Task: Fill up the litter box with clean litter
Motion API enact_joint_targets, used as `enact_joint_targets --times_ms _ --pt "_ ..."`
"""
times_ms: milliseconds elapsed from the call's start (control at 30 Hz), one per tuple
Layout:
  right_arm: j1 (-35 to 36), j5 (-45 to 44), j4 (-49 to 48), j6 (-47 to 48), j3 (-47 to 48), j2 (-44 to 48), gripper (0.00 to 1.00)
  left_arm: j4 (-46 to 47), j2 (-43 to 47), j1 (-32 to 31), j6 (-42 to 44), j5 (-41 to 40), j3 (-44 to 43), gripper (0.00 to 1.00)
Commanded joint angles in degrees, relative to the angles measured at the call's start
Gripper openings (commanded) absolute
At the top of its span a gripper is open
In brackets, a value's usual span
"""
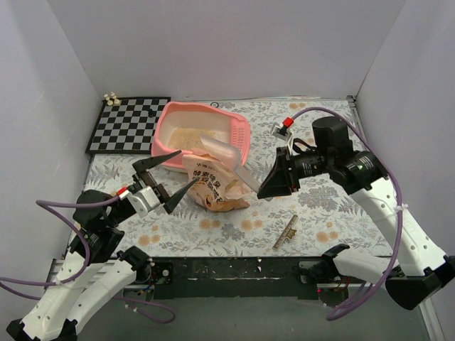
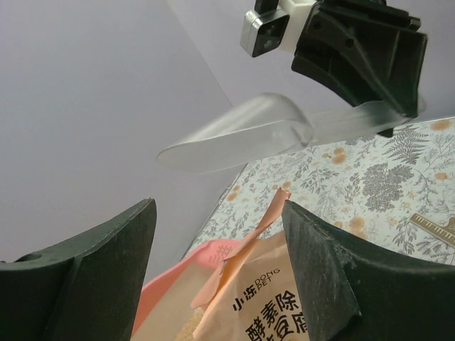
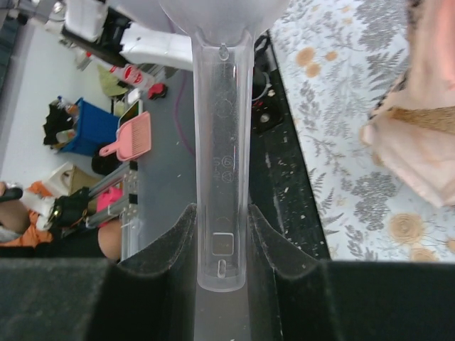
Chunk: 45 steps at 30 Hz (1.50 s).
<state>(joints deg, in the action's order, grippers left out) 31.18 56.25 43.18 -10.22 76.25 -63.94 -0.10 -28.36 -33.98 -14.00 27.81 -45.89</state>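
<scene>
The pink litter box (image 1: 239, 132) stands at the back centre with pale clean litter (image 1: 186, 138) on its floor. A translucent scoop (image 1: 226, 153) hangs over its near right corner. My right gripper (image 1: 264, 186) is shut on the scoop handle (image 3: 222, 177); both fingers press its sides. The crinkled tan bag (image 1: 210, 186) lies in front of the box, its torn top towards it. My left gripper (image 1: 189, 167) is open just left of the bag. In the left wrist view its fingers (image 2: 106, 266) frame the bag (image 2: 266, 298) and the pink rim (image 2: 170, 273), touching neither.
A checkerboard (image 1: 128, 125) lies at the back left with small pale pieces (image 1: 111, 98) at its far corner. A brass-coloured clip (image 1: 286, 231) lies on the floral mat (image 1: 320, 206) near the front right. White walls close in three sides.
</scene>
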Motion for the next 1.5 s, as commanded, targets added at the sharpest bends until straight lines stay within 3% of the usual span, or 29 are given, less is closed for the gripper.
enact_joint_targets --times_ms 0,367,867,967,1133,1300,1400,1467 --pt "1.77 7.39 -3.45 -3.23 -2.06 5.75 0.01 -2.36 1.2 -0.12 6.0 2.51 -0.43 0.72" --pt "7.67 2.38 0.15 -2.18 -3.12 6.11 0.01 -1.05 0.15 -0.21 4.77 5.06 -0.08 0.76" --pt "16.54 -3.07 -2.93 -3.49 -4.53 4.18 0.01 -0.25 -1.88 -0.13 5.39 7.17 -1.66 0.75" --pt "16.98 -2.99 -3.19 -3.58 -4.53 4.18 0.01 -0.25 -2.14 -0.21 4.86 7.87 -1.48 0.65" --pt "17.25 -3.16 -3.89 -3.93 -4.79 4.09 0.01 -0.25 -2.14 -0.21 3.19 10.06 -0.96 0.28" --pt "17.42 -3.43 -3.72 -3.93 -4.27 3.39 0.01 -1.04 -1.7 -0.21 2.75 12.44 -0.52 0.0" --pt "17.42 -5.17 -4.59 -5.51 -2.78 3.03 0.05 -2.88 -1.35 -0.21 2.22 12.79 -0.43 0.0" --pt "17.34 -7.46 -5.12 -6.56 -1.11 2.68 0.25 -4.38 -1.0 -0.12 1.7 12.09 -0.25 0.0"
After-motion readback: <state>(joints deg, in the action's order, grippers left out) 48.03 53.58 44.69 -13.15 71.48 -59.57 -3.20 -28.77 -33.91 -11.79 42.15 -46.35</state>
